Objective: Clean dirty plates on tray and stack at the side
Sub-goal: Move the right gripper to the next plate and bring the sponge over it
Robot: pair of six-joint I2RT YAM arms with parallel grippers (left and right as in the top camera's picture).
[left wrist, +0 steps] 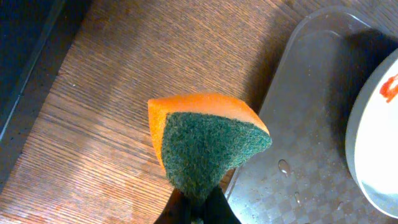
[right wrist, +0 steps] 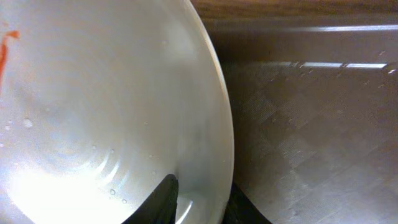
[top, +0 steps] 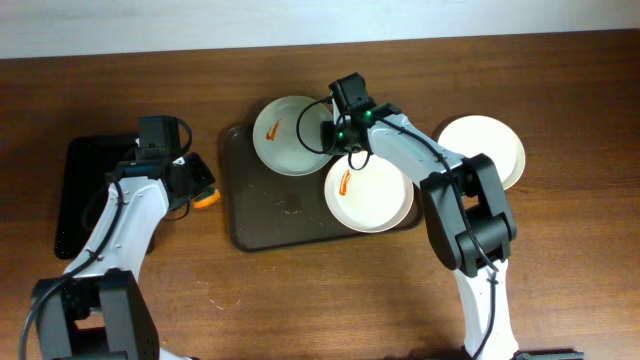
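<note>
The dark brown tray (top: 258, 215) holds two plates. The pale green plate (top: 283, 138) lies at its back left and bears an orange smear. A white plate (top: 372, 200) with an orange smear lies at its front right. A second white plate (top: 490, 148) rests on the table right of the tray. My right gripper (top: 337, 135) is closing on the green plate's right rim; in the right wrist view its fingers (right wrist: 202, 194) straddle the rim of that plate (right wrist: 93, 112). My left gripper (left wrist: 198, 210) is shut on an orange sponge with a green pad (left wrist: 205, 146), just left of the tray (left wrist: 311, 124).
A smaller glossy black tray (top: 85, 190) lies at the far left, behind my left arm. The sponge shows orange in the overhead view (top: 204, 196), between the two trays. A plate's edge (left wrist: 376, 143) with an orange smear shows at the right of the left wrist view.
</note>
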